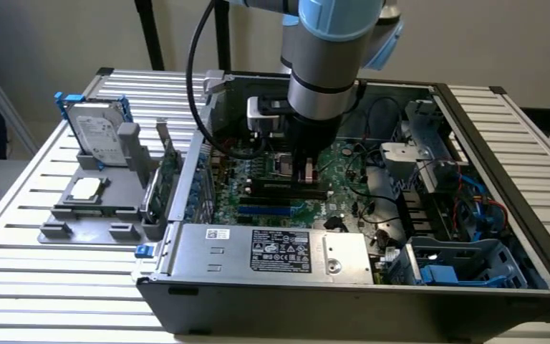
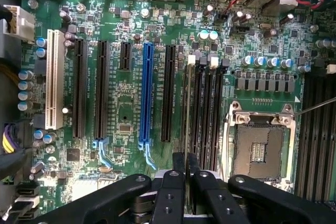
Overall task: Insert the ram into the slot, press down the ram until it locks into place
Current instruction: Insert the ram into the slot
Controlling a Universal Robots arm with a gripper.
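Observation:
My gripper (image 2: 186,167) reaches down into the open computer case (image 1: 504,115) over the motherboard (image 2: 121,114). Its two black fingers (image 2: 178,163) are shut on the ram (image 2: 187,108). Seen edge-on, the ram is a thin strip running along the black memory slot (image 2: 192,129) nearest the blue slot. It stands upright in or just above that slot, and I cannot tell how deep it sits. Parallel black memory slots (image 2: 210,114) lie beside it, with small latches at their ends. In the exterior view the gripper (image 1: 306,175) hangs over the slots (image 1: 280,190) at the board's middle.
A blue slot (image 2: 147,93), black card slots (image 2: 80,87) and a white slot (image 2: 51,77) lie on one side, the square metal CPU socket (image 2: 258,150) on the other. Outside the case stand a grey holder (image 1: 89,208), a hard drive (image 1: 98,136) and a green card (image 1: 167,179). The power supply (image 1: 266,247) is in front.

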